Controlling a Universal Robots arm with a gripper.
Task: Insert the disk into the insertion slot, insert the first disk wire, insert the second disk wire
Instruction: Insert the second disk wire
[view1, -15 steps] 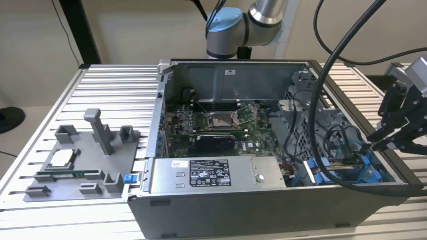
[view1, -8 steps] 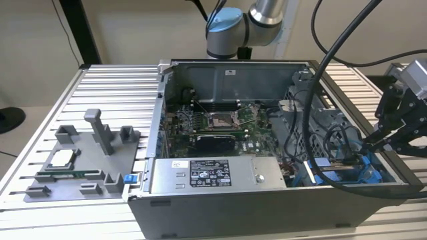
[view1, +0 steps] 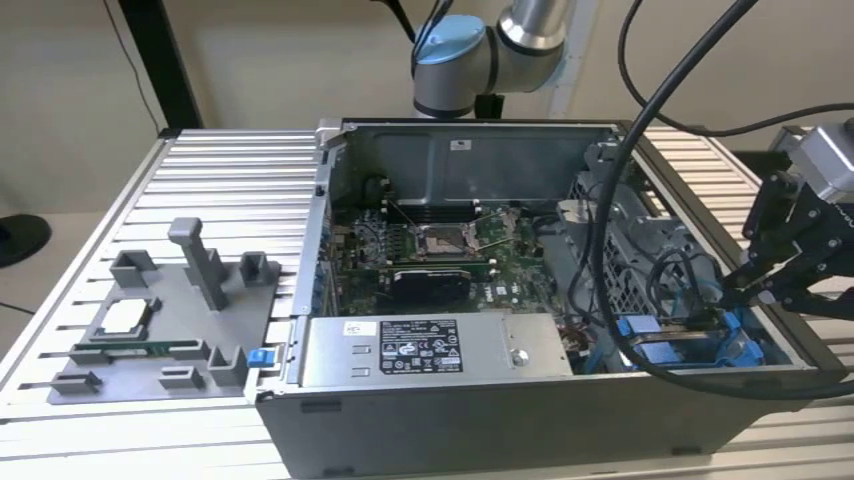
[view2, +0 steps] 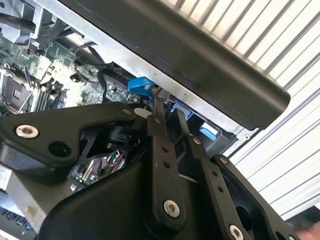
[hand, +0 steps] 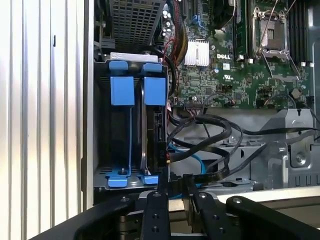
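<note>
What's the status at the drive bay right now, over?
Gripper low at the insertion slot, jaws nearly together. Disk seated upright in the slot. Black cables bunched right beside the jaws.

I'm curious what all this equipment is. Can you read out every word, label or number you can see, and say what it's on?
White label on the grey power-supply box: rows of print and symbols, too small to read.
Small white sticker on the case's back wall: too small to read.
Green motherboard: a white maker's mark and tiny codes, nothing I can quote reliably.
</note>
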